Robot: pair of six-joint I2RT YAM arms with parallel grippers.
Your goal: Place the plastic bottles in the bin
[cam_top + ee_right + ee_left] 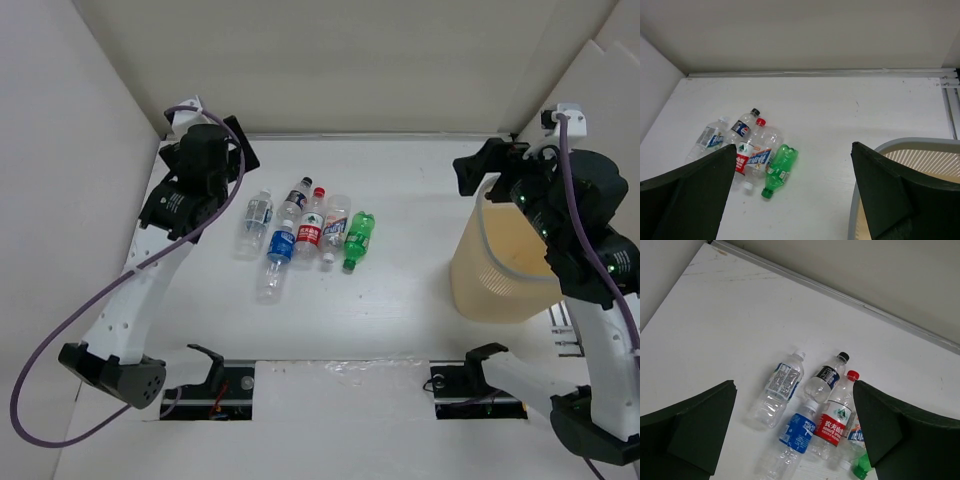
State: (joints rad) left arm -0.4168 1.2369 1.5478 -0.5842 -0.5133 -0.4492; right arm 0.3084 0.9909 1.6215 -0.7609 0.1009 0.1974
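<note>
Bin [495, 290] stands mouth-up at the right of the worktop [400, 320], ready for drops. All six plastic bottles [308, 232] lie clustered mid-worktop. Left pincer [794, 385] near them and right pincer [793, 147] over the bin's rim both gape apart, empty.

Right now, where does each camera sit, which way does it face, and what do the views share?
Top external: above and behind the bases, looking down on the table; shows the left arm and right arm.
Left wrist: on the left arm, looking down at the plastic bottles through the open left tool.
Right wrist: on the right arm by the bin, facing across the table toward the bottles, through the open right tool.
Shared: all three see the bottles; top and right wrist see the bin.
</note>
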